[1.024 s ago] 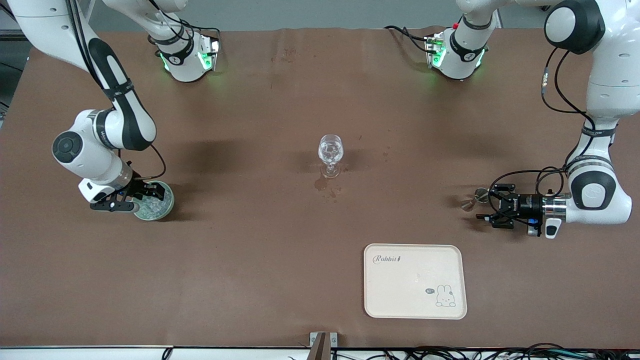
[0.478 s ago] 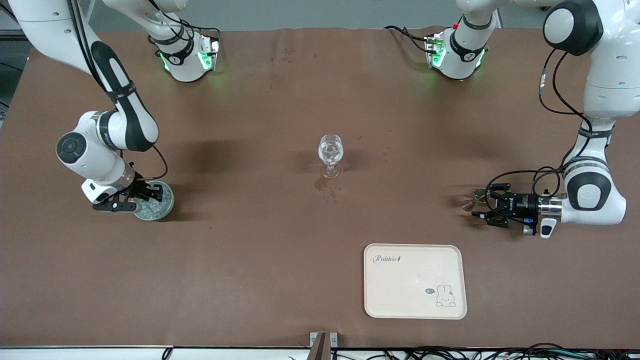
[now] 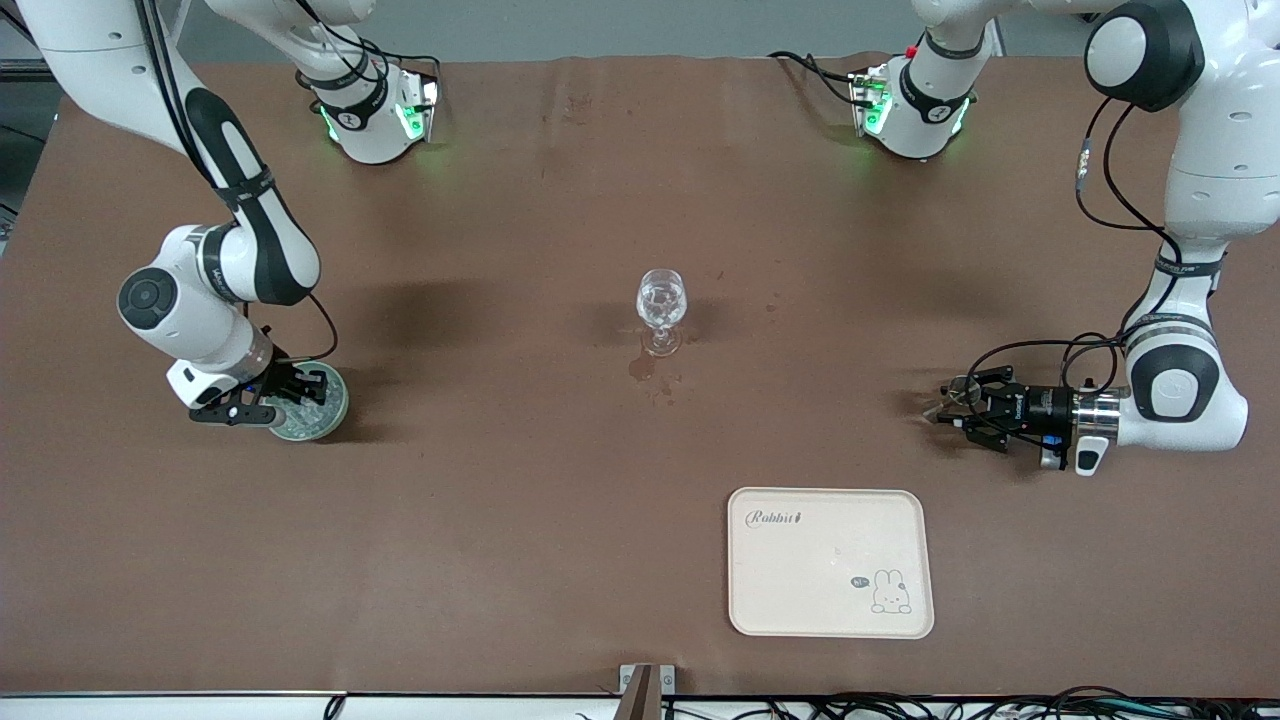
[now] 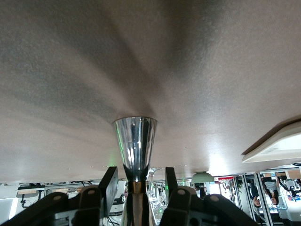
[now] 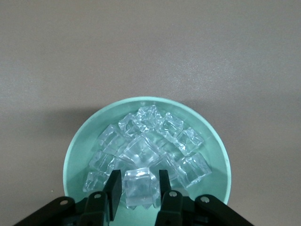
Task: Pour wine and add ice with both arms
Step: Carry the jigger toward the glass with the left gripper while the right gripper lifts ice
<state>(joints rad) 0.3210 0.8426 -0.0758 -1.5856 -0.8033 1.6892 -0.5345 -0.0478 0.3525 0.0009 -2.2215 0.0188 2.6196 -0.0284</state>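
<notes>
A clear stemmed glass [image 3: 661, 298] stands at the table's middle. A pale green bowl [image 3: 328, 420] heaped with clear ice [image 3: 312, 407] sits toward the right arm's end. My right gripper [image 3: 298, 390] is down in the bowl. In the right wrist view the bowl's rim [image 5: 75, 150] rings the ice [image 5: 150, 136], and my right gripper [image 5: 138, 178] is open, with one cube [image 5: 139, 188] close between its fingers. My left gripper [image 3: 950, 408] is low over the table at the left arm's end. It is open [image 4: 139, 175] around a shiny metal cone-shaped cup [image 4: 135, 141].
A cream tray [image 3: 830, 600] with a rabbit print lies nearer the front camera than the glass, toward the left arm's end; its corner shows in the left wrist view [image 4: 277, 146]. A small wet stain [image 3: 645, 368] marks the brown table beside the glass's foot.
My left gripper has slid along the table toward the metal cup, which now sits between its fingers. My right arm has shifted slightly over the bowl.
</notes>
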